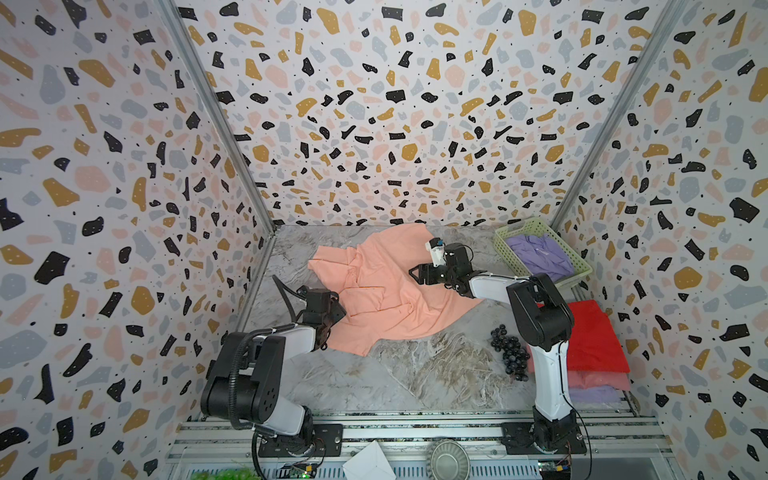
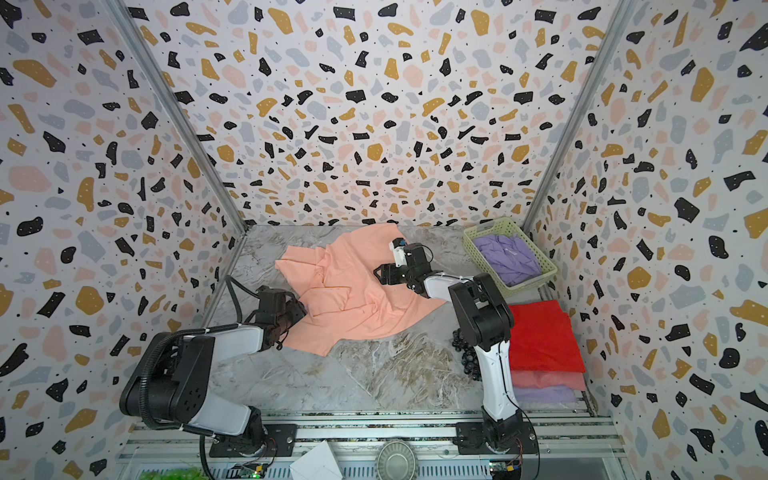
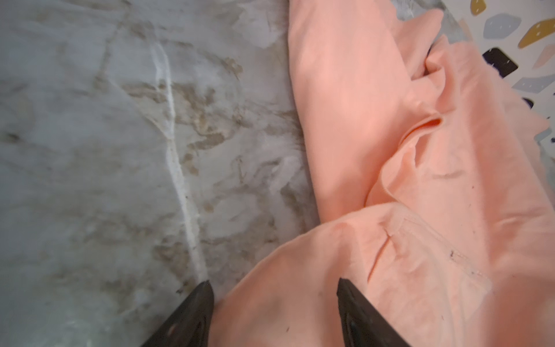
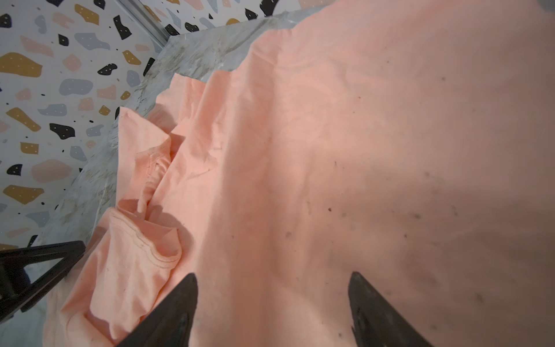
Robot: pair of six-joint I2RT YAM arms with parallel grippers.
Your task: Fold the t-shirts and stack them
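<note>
A peach t-shirt [image 1: 386, 291] [image 2: 357, 299] lies crumpled and partly spread on the marble table [image 1: 415, 374], plain side up. My left gripper [image 1: 337, 311] [image 2: 301, 312] sits at the shirt's near-left edge. It is open, and a fold of peach cloth [image 3: 390, 150] lies between its jaws [image 3: 274, 284]. My right gripper [image 1: 413, 274] [image 2: 377, 274] is open just above the shirt's middle [image 4: 330, 150], with cloth below the gap [image 4: 274, 274]. At the right edge a red t-shirt [image 1: 594, 340] tops a pink one [image 1: 598, 380] and a lavender one [image 1: 590, 394].
A pale green basket [image 1: 536, 226] in the back right corner holds a lavender garment [image 1: 536, 255]. Dark grapes [image 1: 509, 349] lie beside the right arm. Terrazzo-patterned walls close three sides. A white paper shape [image 1: 368, 461] and a metal dish [image 1: 449, 459] sit on the front rail.
</note>
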